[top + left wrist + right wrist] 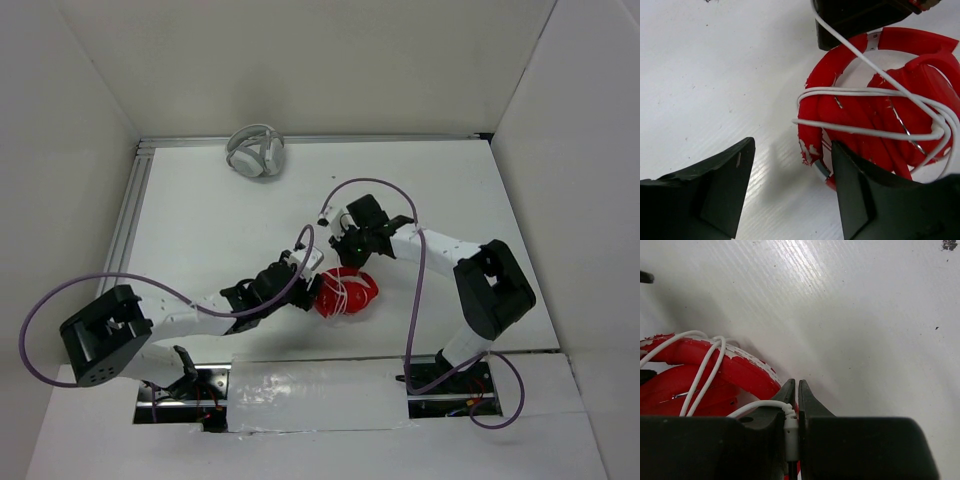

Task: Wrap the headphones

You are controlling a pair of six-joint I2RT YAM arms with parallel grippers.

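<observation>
The red headphones lie folded on the white table between the two arms, with their thin white cable looped several times around the headband. My left gripper is at their left side and open. In the left wrist view mostly bare table shows between its jaws, and its right finger stands against the headband's end. My right gripper is just behind the headphones, shut on the cable's white plug.
A white-grey pair of headphones lies at the table's far edge, left of centre. White walls close in the table on three sides. A metal rail runs along the left edge.
</observation>
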